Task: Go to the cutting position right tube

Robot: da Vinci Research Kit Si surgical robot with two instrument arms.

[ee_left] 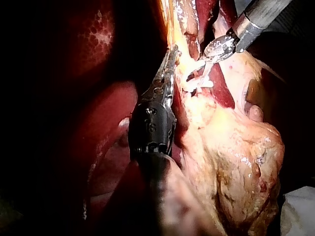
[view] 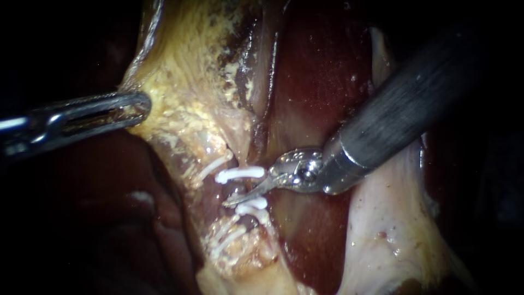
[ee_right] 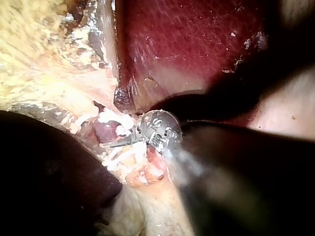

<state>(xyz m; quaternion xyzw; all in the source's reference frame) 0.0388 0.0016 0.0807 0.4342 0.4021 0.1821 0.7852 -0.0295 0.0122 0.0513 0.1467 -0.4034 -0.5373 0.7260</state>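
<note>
Almost there, I think. The right instrument (view: 245, 198), claw spread a little, sits between the white clips (view: 240, 174) on the tube (ee_right: 104, 132). The left instrument (view: 139, 106) has its claw pinching yellow tissue (view: 185, 109).

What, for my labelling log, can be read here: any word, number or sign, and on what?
No text can be read.
Left instrument: a small mark on its dark body, too small to read.
Right instrument, clips, liver: no writing shows.

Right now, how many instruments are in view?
2. The left instrument comes in from the left, its tip at the yellowish tissue; the right instrument comes from the upper right, its tip by the white clips. No other shows.
</note>
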